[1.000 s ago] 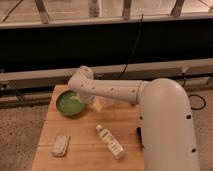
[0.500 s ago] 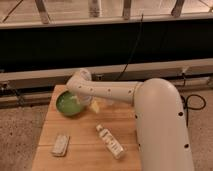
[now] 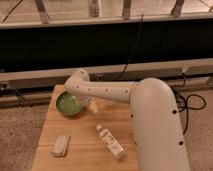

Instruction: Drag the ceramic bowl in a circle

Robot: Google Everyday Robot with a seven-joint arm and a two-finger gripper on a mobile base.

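Has sunk a little at the wrist over the last second, bringing the gripper [image 3: 81, 101] down to the right inner edge of the ceramic bowl [image 3: 66, 105], at the far left corner of the desk [image 3: 85, 157] and hardly shifted; fingers spread wide, any hold on the rim impossible to tell. Reads as contact just being made, the circle barely begun if at all. Counted on the desk: one bowl, one white bottle [image 3: 111, 142], one small pale packet [image 3: 60, 145].
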